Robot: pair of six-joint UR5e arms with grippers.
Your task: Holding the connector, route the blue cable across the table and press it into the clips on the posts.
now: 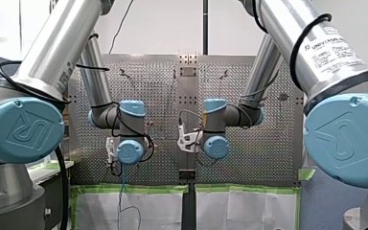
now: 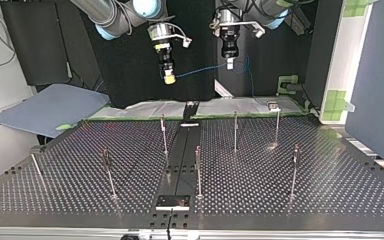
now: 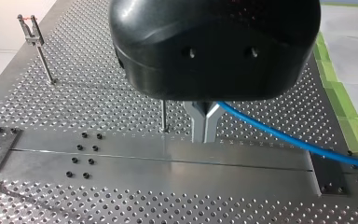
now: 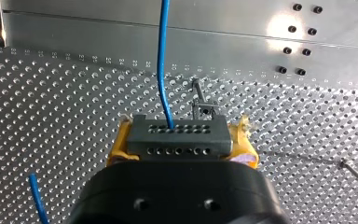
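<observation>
taking the top view from its left: my right gripper [image 2: 169,77] hangs above the far edge of the perforated table [image 2: 330,175], well clear of the surface. its wrist view shows the yellow pads [image 4: 116,151] clamped on either side of the dark connector [image 4: 177,135], a block with rows of small holes. the blue cable [image 2: 200,71] leaves the connector's face and runs through the air, slightly rising, toward the view's right, where it meets my left gripper [image 2: 230,64], also raised above the table's far edge. in the left wrist view the metal fingers [image 3: 205,123] are drawn together, and the cable comes out from between them and trails off to the side, so that pincer looks closed on the cable. past the left gripper the cable drops in a loose line toward the paper-covered ledge [image 2: 250,106]. below both grippers the thin posts [image 2: 235,130] stand upright across the table with small clips [image 2: 105,152] on top; the cable touches none of them.
</observation>
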